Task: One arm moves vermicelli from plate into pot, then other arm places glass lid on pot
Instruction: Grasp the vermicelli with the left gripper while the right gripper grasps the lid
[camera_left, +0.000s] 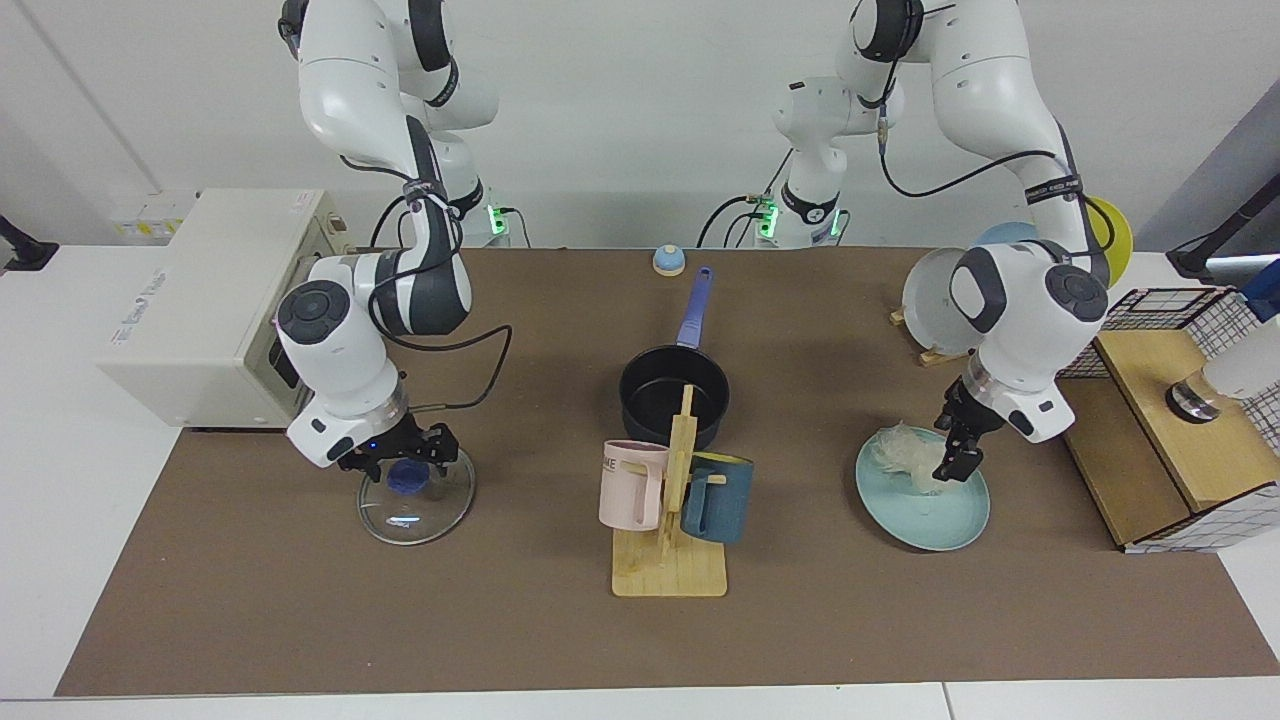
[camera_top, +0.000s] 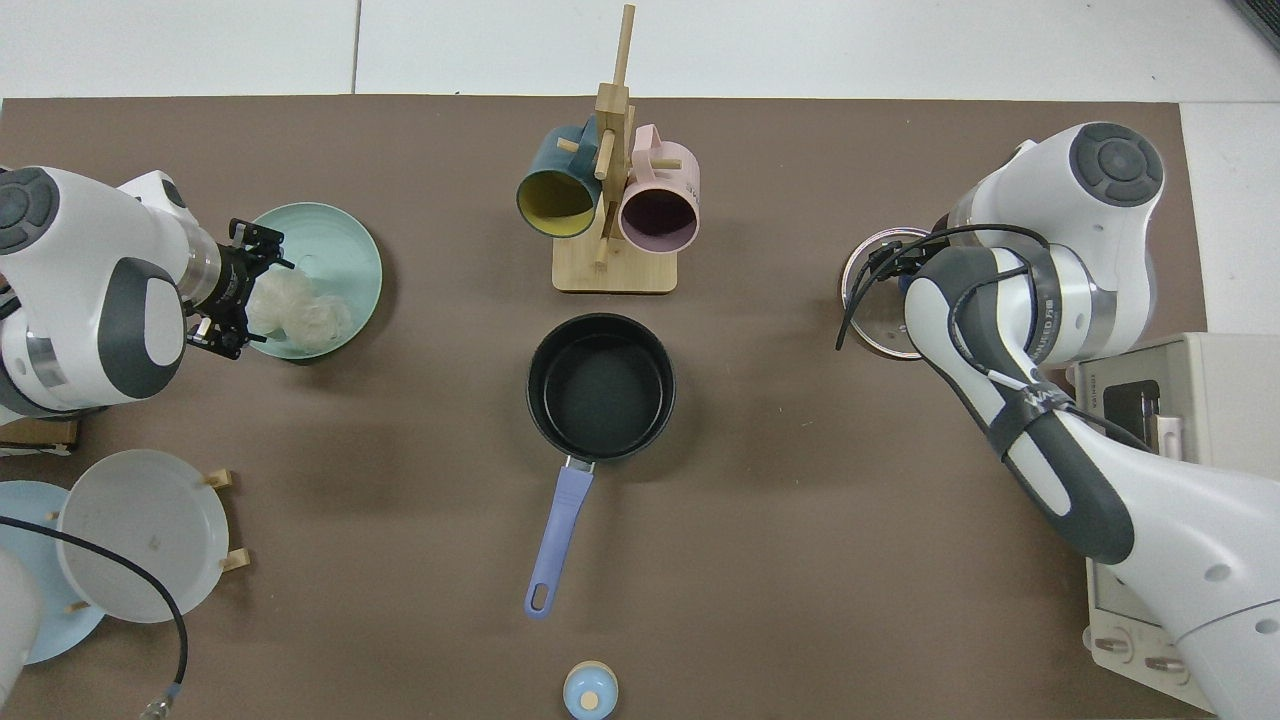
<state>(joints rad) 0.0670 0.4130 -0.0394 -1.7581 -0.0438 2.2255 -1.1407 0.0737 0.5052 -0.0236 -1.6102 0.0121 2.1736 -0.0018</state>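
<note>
Left gripper (camera_left: 958, 455): black fingers spread apart, straddling the cream-white clump of thin vermicelli threads (camera_left: 912, 458); whether they touch the threads cannot be told. The vermicelli lies toward one edge of the large round pale teal plate (camera_left: 935, 512), which rests flat on the brown table mat (camera_left: 300, 620). In the top view the same gripper (camera_top: 243, 290) stands over the plate's rim (camera_top: 345, 225) beside the clump (camera_top: 295, 312).

Right gripper (camera_left: 395, 462): black fingers parted, set low on either side of the blue knob (camera_left: 405, 476) of the round clear glass lid (camera_left: 415, 505), which lies flat on the mat. From above the arm's wrist covers most of the lid (camera_top: 872, 325).

Between the two stands the small black saucepan (camera_left: 673, 392), blue-purple handle pointing toward the arm bases. In front of it a wooden mug tree (camera_left: 670, 540) carries a pink mug (camera_left: 630, 485) and a dark blue mug (camera_left: 718, 497).
</note>
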